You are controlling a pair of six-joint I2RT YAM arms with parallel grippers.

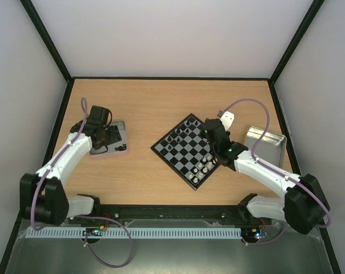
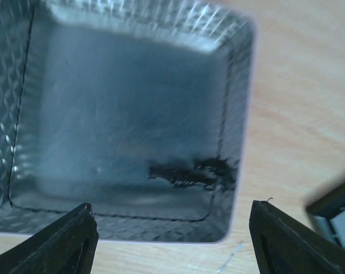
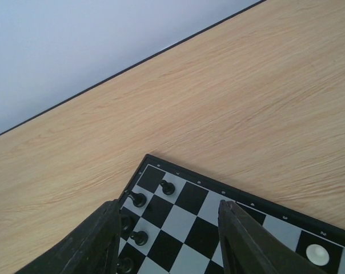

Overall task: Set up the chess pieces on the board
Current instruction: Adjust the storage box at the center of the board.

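The board [image 1: 187,149] lies turned like a diamond at the table's middle. Black chess pieces [image 1: 183,130] stand along its far edge and white ones [image 1: 204,166] along its near right edge. My right gripper [image 1: 207,128] hovers over the board's far right side. In the right wrist view it [image 3: 168,204] stands open over a corner of the board [image 3: 218,188], with nothing between the fingers. Black pieces [image 3: 167,186] stand there, and one white piece [image 3: 317,254] further right. My left gripper [image 1: 108,137] is open above the left metal tray [image 2: 24,85], where a blurred dark shape [image 2: 192,171] lies.
A second metal tray [image 1: 265,146] sits right of the board, next to the right arm. Black-edged walls enclose the wooden table [image 1: 149,103] on three sides. Both arm bases stand at the near edge.
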